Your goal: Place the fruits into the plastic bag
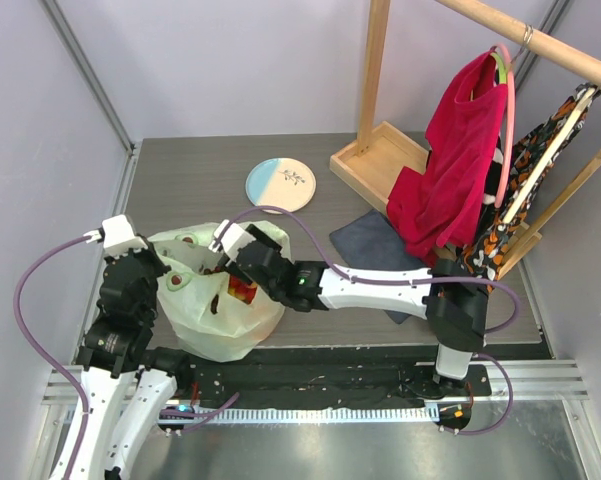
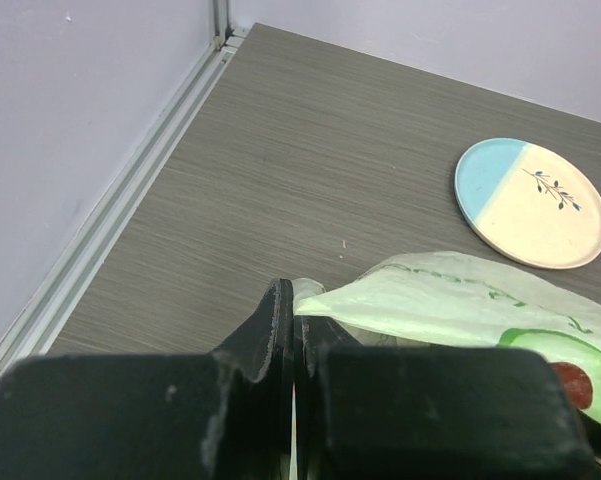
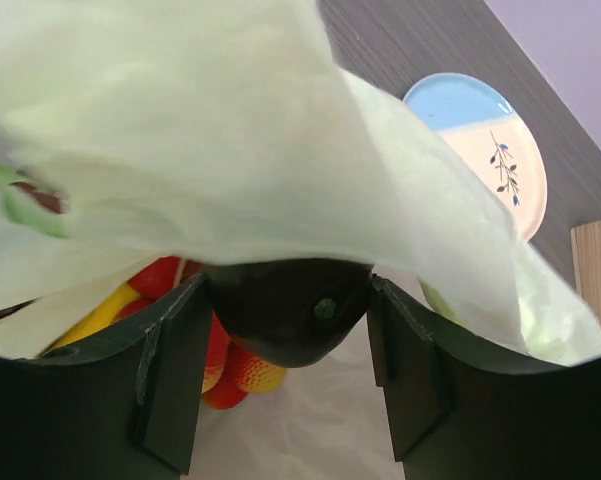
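Right gripper (image 3: pixel 287 300) clamps the dark round fruit (image 3: pixel 270 325) under the lip of the bag (image 3: pixel 230 130); you should lower it deeper before releasing, with left gripper (image 2: pixel 292 300) pinching the rim.

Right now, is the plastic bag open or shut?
Open: left hand pinches the bag rim; right hand holds a dark fruit inside.

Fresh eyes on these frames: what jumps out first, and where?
The pale green plastic bag sits at near left. The left gripper pinches its rim, and the right gripper reaches into its mouth with a dark round fruit clamped between its fingers, above red and yellow fruits. Next come the red cloth hanging from the wooden rack at right, and the blue-and-cream plate at back centre.
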`<state>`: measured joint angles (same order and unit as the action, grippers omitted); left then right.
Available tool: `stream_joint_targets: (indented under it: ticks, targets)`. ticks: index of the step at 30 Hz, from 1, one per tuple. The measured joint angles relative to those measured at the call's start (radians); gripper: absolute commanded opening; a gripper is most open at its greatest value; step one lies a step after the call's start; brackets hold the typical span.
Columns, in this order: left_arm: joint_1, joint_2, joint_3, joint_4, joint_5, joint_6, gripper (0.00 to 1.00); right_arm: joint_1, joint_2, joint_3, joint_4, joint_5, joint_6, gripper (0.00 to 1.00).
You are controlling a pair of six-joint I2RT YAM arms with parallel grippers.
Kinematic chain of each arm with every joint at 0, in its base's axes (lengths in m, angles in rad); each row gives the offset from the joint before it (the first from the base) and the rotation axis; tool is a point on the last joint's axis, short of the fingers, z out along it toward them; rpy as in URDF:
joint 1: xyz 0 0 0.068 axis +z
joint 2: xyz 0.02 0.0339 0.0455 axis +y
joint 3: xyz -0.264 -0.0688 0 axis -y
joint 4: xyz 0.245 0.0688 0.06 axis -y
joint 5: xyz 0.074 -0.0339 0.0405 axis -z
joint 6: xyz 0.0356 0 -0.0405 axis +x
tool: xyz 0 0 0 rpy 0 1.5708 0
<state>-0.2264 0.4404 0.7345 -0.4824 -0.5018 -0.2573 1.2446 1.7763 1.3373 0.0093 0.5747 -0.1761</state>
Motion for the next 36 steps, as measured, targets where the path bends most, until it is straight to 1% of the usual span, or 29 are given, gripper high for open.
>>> stream_joint_targets:
  ticks: [3, 4, 7, 9, 10, 13, 18, 22, 24, 27, 30, 32, 36]
  targets:
    - [0.000, 0.000, 0.000, 0.000, 0.003, 0.000, 0.00, -0.026, 0.016, 0.011, -0.028, -0.021, 0.018, 0.47]
    - [0.000, 0.001, 0.000, 0.000, 0.003, 0.000, 0.00, -0.034, 0.019, 0.013, -0.038, -0.028, 0.023, 0.57]
    - [0.000, 0.004, 0.000, 0.000, 0.006, 0.000, 0.00, -0.042, 0.024, 0.017, -0.055, -0.052, 0.031, 0.77]
    - [0.000, 0.009, 0.000, 0.000, 0.006, 0.000, 0.00, -0.041, 0.024, 0.017, -0.063, -0.079, 0.038, 0.83]
    - [0.000, 0.011, 0.000, 0.000, 0.007, 0.000, 0.00, -0.041, 0.024, 0.017, -0.064, -0.096, 0.039, 0.89]
    - [0.000, 0.017, 0.000, 0.000, 0.010, 0.000, 0.00, -0.043, 0.022, 0.017, -0.069, -0.148, 0.046, 0.93]
    - [0.000, 0.031, 0.000, 0.000, 0.025, 0.000, 0.00, -0.047, -0.040, -0.029, -0.069, -0.267, 0.045, 0.94]
    - [0.000, 0.059, 0.000, 0.003, 0.057, 0.000, 0.00, -0.050, -0.193, -0.119, -0.055, -0.399, 0.026, 0.94]
    - [0.000, 0.088, 0.006, 0.005, 0.083, 0.000, 0.00, -0.052, -0.294, -0.159, -0.040, -0.471, 0.015, 0.95]
    - [0.000, 0.157, 0.035, 0.006, 0.133, -0.021, 0.00, -0.052, -0.434, -0.169, -0.015, -0.554, -0.008, 0.94]
    - [0.000, 0.209, 0.055, 0.014, 0.173, -0.051, 0.00, -0.055, -0.517, -0.162, -0.002, -0.592, -0.033, 0.95]
    - [0.000, 0.235, 0.065, 0.016, 0.196, -0.066, 0.00, -0.060, -0.543, -0.162, -0.002, -0.602, -0.040, 0.95]
    - [0.000, 0.287, 0.089, 0.022, 0.237, -0.084, 0.00, -0.103, -0.531, -0.162, -0.003, -0.572, -0.055, 0.96]
